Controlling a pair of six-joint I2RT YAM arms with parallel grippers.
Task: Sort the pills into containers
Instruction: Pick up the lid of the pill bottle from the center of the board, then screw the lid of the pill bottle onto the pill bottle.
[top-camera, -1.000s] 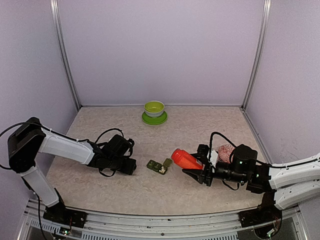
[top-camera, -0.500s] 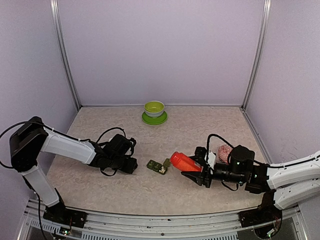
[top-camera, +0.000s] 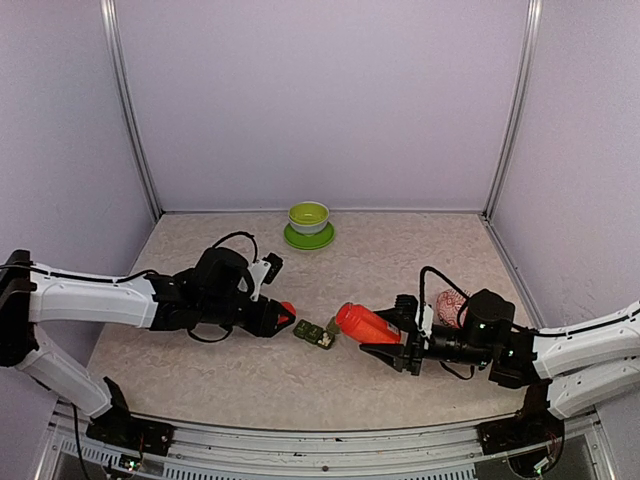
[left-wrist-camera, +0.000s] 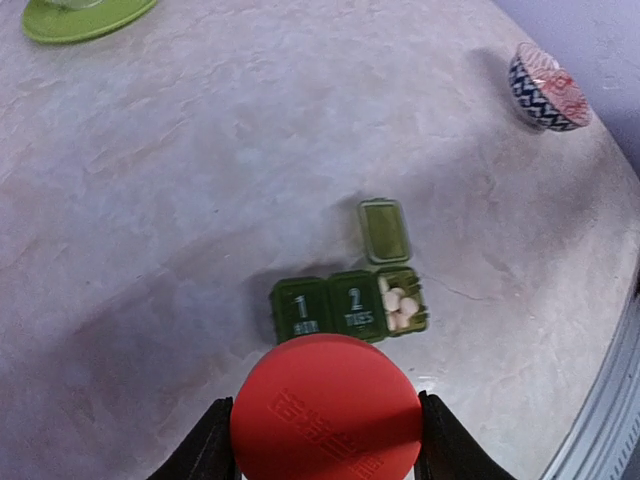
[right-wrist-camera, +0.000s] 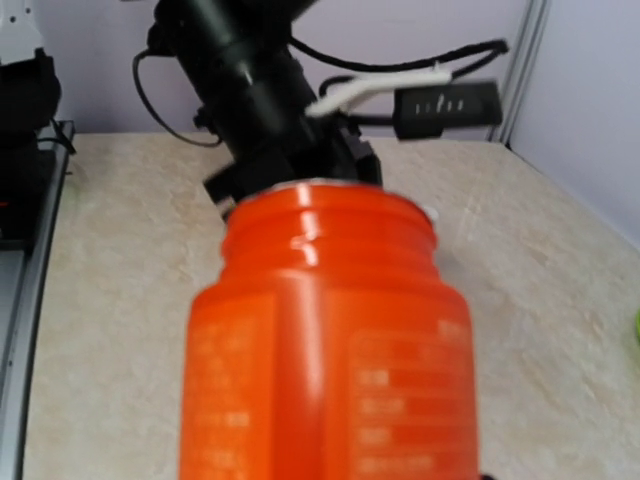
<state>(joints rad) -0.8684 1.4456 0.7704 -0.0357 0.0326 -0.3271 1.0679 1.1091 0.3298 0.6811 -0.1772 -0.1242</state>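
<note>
Red cap (left-wrist-camera: 325, 405) sits clamped in my L gripper (top-camera: 282, 316), embossed text unreadable, just left of the containers (left-wrist-camera: 350, 305): dark green strip mid-table, lids marked "1" and "2", third lid flipped up w/ pale pills (left-wrist-camera: 398, 305) inside. R gripper (top-camera: 396, 347) is clamped on the red bottle (top-camera: 364, 322), uncapped mouth pointing toward the strip, label print too blurred; lime bowl (top-camera: 309, 222) well behind, patterned bowl (top-camera: 452, 303) beside R arm (top-camera: 580, 350).

White-shelled left arm (top-camera: 90, 298) and right arm (top-camera: 585, 345) have black joints (top-camera: 222, 278) (looping black cables (top-camera: 232, 235)).
</note>
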